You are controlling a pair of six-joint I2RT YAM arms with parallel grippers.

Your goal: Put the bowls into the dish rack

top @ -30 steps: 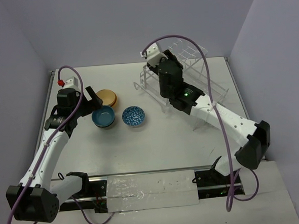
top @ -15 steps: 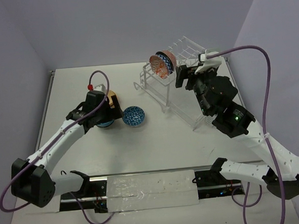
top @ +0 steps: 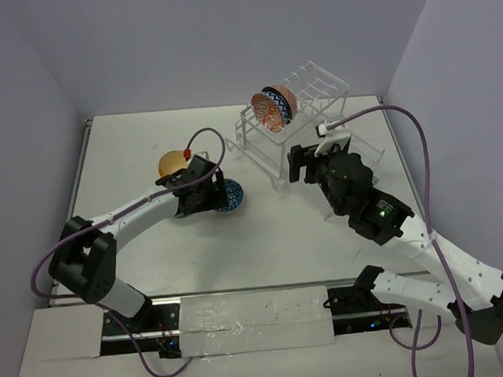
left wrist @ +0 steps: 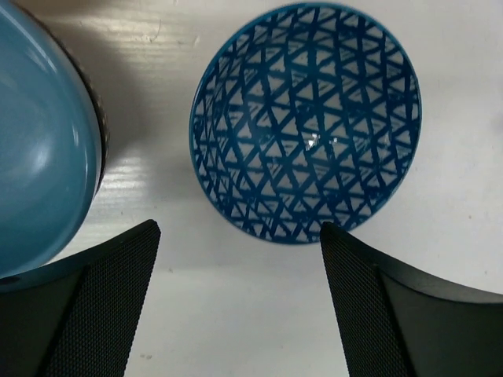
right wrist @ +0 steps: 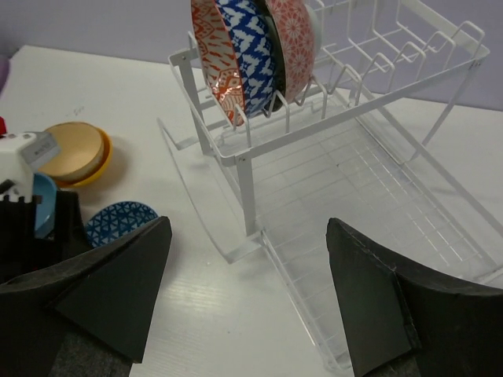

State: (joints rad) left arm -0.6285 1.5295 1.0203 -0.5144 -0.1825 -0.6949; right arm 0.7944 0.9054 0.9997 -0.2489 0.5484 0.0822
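Observation:
The white wire dish rack (top: 322, 86) stands at the back right. Three patterned bowls (top: 273, 108) stand on edge in its top slots: orange-red (right wrist: 211, 55), blue zigzag (right wrist: 247, 47) and pink (right wrist: 292, 35). On the table lie a blue lattice bowl (left wrist: 306, 126), a plain blue bowl (left wrist: 39, 157) and an orange-yellow bowl (top: 171, 163) with a tan one nested inside (right wrist: 71, 149). My left gripper (left wrist: 240, 298) is open and empty, just short of the lattice bowl. My right gripper (right wrist: 247, 298) is open and empty in front of the rack.
The rack's clear bottom tray (right wrist: 369, 196) juts toward my right gripper. My left arm (top: 142, 214) stretches across the left half of the table and hides most of the plain blue bowl from above. Walls close the table at left, back and right.
My left gripper has moved right from the plain blue bowl to the lattice bowl. My right gripper has drawn back from the rack's top, where the patterned bowls now stand.

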